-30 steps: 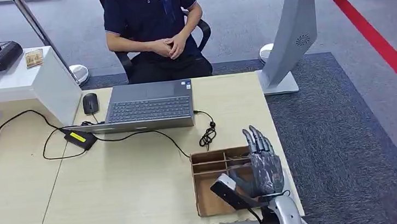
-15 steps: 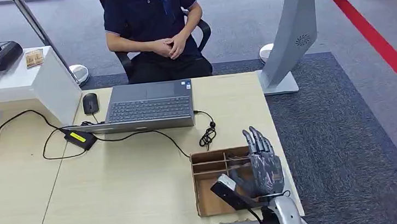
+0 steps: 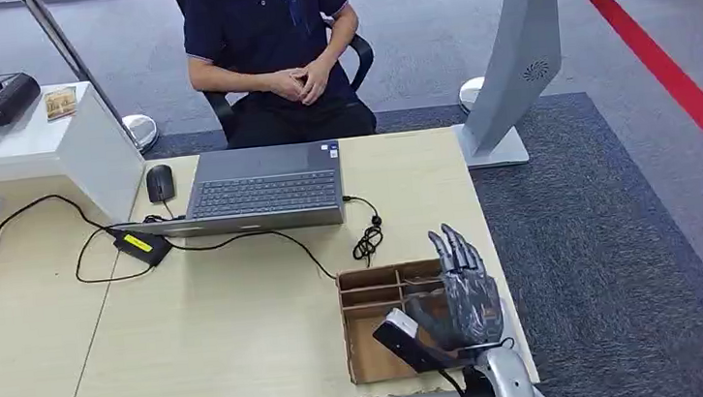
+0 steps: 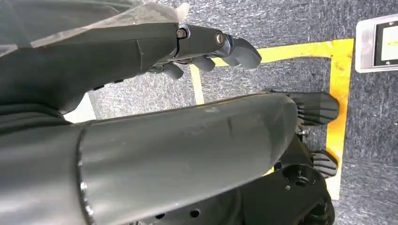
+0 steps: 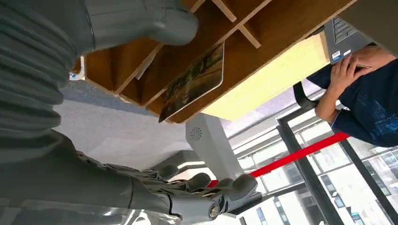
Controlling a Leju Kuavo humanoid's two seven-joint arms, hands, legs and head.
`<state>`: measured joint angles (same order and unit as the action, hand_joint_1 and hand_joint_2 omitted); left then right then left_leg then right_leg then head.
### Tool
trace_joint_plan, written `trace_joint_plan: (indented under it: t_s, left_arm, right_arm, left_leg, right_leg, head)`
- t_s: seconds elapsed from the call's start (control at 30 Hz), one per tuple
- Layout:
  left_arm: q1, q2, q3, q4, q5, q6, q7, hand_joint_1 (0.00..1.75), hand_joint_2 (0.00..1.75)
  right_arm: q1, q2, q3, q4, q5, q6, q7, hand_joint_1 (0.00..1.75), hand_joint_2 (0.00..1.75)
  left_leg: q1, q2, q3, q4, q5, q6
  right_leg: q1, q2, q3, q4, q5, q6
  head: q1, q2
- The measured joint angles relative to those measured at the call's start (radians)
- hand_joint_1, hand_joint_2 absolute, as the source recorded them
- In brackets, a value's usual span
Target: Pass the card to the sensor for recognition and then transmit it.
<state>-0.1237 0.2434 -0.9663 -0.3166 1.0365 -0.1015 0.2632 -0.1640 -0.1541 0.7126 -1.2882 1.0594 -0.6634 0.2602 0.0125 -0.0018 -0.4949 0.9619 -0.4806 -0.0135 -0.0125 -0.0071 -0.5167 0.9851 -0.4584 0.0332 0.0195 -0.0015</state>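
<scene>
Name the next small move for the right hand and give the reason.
Probably lower the right hand and close its fingers on the card. The hand hovers open above the cardboard tray, and the wrist view shows the card leaning in a tray slot, not yet gripped.

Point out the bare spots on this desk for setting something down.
Widest bare patch: between the laptop cables and the near desk edge, left of the cardboard tray. Smaller one right of the laptop. Crowded: the tray under the right hand.

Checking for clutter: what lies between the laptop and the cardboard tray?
A black cable with a coiled end, on bare table, between the laptop and tray; head view.
</scene>
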Motion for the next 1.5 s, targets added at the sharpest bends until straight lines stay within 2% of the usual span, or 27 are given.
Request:
trace_joint_plan:
  t_s: [0.1,0.17,0.23,0.3,0.4,0.8,0.83,0.9,1.0,1.03,1.2,1.23,1.4,1.5]
  left_arm:
    - [0.0,0.0,0.0,0.0,0.0,-0.001,0.0,0.0,0.0]
    - [0.0,0.0,0.0,0.0,-0.001,-0.001,0.0,0.0,0.0]
    - [0.0,0.0,0.0,0.0,-0.002,-0.001,0.0,0.0,0.0]
    - [0.0,0.0,0.0,0.0,-0.002,-0.002,0.0,0.0,0.0]
    - [0.0,0.0,0.0,0.0,-0.002,-0.002,0.0,0.0,0.0]
    - [0.0,0.0,0.0,0.0,-0.003,-0.002,-0.001,0.0,0.0]
    - [0.0,0.0,0.0,0.0,-0.003,-0.002,-0.001,0.0,0.0]
    - [0.0,0.0,0.0,0.0,-0.003,-0.002,-0.001,0.0,0.0]
    - [0.0,0.0,0.0,0.0,-0.003,-0.002,-0.001,0.0,0.0]
    - [0.0,0.0,0.0,0.0,-0.003,-0.002,-0.001,0.0,0.0]
    - [0.0,0.0,0.0,0.0,-0.003,-0.002,-0.001,0.0,0.0]
    - [0.0,0.0,0.0,0.0,-0.003,-0.002,-0.001,0.0,0.0]
    - [0.0,0.0,0.0,0.0,-0.003,-0.002,-0.001,0.0,0.0]
    - [0.0,0.0,0.0,0.0,-0.003,-0.002,-0.001,0.0,0.0]
  right_arm:
    - [0.0,0.0,0.0,0.0,0.0,0.0,0.0,0.44,1.75]
    - [0.0,0.0,0.0,0.0,0.0,0.0,0.0,0.56,1.75]
    - [0.0,0.0,0.0,0.0,0.0,0.0,0.0,0.56,1.75]
    - [0.0,0.0,0.0,0.0,0.0,0.0,0.0,0.63,1.75]
    - [0.0,0.0,-0.001,0.0,0.002,0.0,0.0,0.61,1.75]
    - [0.0,0.0,-0.002,0.0,0.006,0.0,0.0,0.84,1.75]
    - [0.0,0.0,-0.002,0.0,0.006,0.0,0.0,0.91,1.75]
    - [0.0,0.0,-0.002,0.0,0.006,0.0,0.0,0.89,1.75]
    - [0.0,0.0,-0.003,0.0,0.006,0.0,0.0,0.98,1.75]
    - [0.0,0.0,-0.003,0.0,0.006,0.0,0.0,1.06,1.75]
    - [0.0,0.0,-0.005,0.0,0.006,0.0,0.0,1.1,1.75]
    - [0.0,0.0,-0.005,0.0,0.006,0.0,0.0,1.03,1.75]
    - [0.001,0.0,-0.005,0.0,0.006,0.0,0.001,1.06,1.75]
    - [0.001,0.0,-0.005,0.0,0.006,0.0,0.002,1.15,1.75]
  left_leg:
    - [0.0,0.0,0.0,0.0,0.0,0.0]
    - [0.0,0.0,0.0,0.0,0.0,0.0]
    - [0.0,0.0,0.0,0.0,0.0,0.0]
    - [0.0,0.0,0.0,0.0,0.0,0.0]
    - [0.0,0.0,0.0,0.0,0.0,0.0]
    - [0.0,0.0,0.0,0.0,0.0,0.0]
    - [0.0,0.0,0.0,0.0,0.0,0.0]
    - [0.0,0.0,0.0,0.0,0.0,0.0]
    - [0.0,0.0,0.0,0.0,0.0,0.0]
    - [0.0,0.0,0.0,0.0,0.0,0.0]
    - [0.0,0.0,0.0,0.0,0.0,0.0]
    - [0.0,0.0,0.0,0.0,0.0,0.0]
    - [0.0,0.0,0.0,0.0,0.0,0.0]
    - [0.0,0.0,0.0,0.0,0.0,0.0]
  right_leg:
    - [0.0,0.0,0.0,0.0,0.0,0.0]
    - [0.0,0.0,0.0,0.0,0.0,0.0]
    - [0.0,0.0,0.0,0.0,0.0,0.0]
    - [0.0,0.0,0.0,0.0,0.0,0.0]
    - [0.0,0.0,0.0,0.0,0.0,0.0]
    - [0.0,0.0,0.0,0.0,0.0,0.0]
    - [0.0,0.0,0.0,0.0,0.0,0.0]
    - [0.0,0.0,0.0,0.0,0.0,0.0]
    - [0.0,0.0,0.0,0.0,0.0,0.0]
    - [0.0,0.0,0.0,0.0,0.0,0.0]
    - [0.0,0.0,0.0,0.0,0.0,0.0]
    - [0.0,0.0,0.0,0.0,0.0,0.0]
    - [0.0,0.0,0.0,0.0,0.0,0.0]
    - [0.0,0.0,0.0,0.0,0.0,0.0]
  head:
    - [0.0,0.0]
    - [0.0,0.0]
    - [0.0,0.0]
    - [0.0,0.0]
    - [0.0,0.0]
    - [0.0,0.0]
    - [0.0,0.0]
    - [0.0,0.0]
    - [0.0,0.0]
    - [0.0,0.0]
    - [0.0,0.0]
    - [0.0,0.0]
    - [0.0,0.0]
    - [0.0,0.0]
